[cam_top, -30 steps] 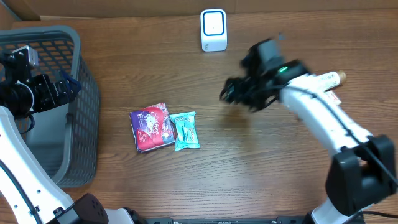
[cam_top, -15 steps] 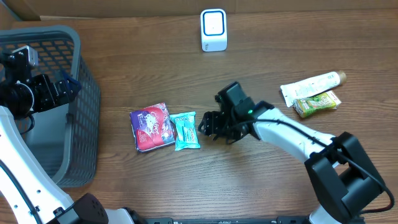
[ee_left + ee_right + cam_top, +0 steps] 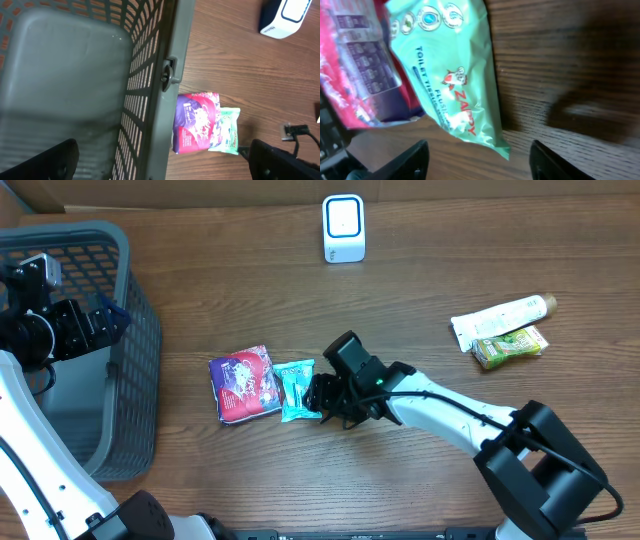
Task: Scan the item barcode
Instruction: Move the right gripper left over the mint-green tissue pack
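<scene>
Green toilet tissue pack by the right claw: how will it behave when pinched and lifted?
Probably soft and floppy: the green toilet tissue pack shows creased film, so it should squash and sag in the right claw. Likely light for its size, being tissue. Glossy wrapper: a push may slide it against the purple packet.
</scene>
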Controlling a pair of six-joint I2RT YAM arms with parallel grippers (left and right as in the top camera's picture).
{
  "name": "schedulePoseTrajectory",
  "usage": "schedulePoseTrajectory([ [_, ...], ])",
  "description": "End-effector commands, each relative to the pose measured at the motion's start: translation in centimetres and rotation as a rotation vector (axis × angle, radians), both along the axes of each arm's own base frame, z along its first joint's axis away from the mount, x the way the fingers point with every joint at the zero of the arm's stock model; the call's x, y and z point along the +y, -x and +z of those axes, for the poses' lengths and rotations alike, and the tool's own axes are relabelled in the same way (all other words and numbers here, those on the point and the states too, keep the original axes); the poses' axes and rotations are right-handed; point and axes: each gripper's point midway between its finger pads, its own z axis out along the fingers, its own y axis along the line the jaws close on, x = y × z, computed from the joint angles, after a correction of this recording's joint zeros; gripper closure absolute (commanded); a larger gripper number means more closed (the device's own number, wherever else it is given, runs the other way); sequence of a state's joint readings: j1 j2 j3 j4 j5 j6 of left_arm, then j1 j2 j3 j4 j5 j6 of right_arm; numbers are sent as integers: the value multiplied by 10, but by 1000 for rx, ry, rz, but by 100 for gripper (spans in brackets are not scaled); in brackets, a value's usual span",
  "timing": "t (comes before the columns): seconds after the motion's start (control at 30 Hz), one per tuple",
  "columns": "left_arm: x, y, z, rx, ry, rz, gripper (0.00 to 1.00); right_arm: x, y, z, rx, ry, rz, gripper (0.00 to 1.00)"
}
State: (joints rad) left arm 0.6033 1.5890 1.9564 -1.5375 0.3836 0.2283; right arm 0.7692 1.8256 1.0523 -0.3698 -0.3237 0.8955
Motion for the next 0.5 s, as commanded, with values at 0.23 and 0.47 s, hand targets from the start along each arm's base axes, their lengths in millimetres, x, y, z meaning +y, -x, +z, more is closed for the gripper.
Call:
schedulePoseTrajectory([
  [0.23,1,-1,-1,4,-2,-4,1,3,0,-23,25,32,-53,58],
  [0.47,1,-1,-1,4,-2,-4,0,5,-1,-22,21,21,-50,72],
])
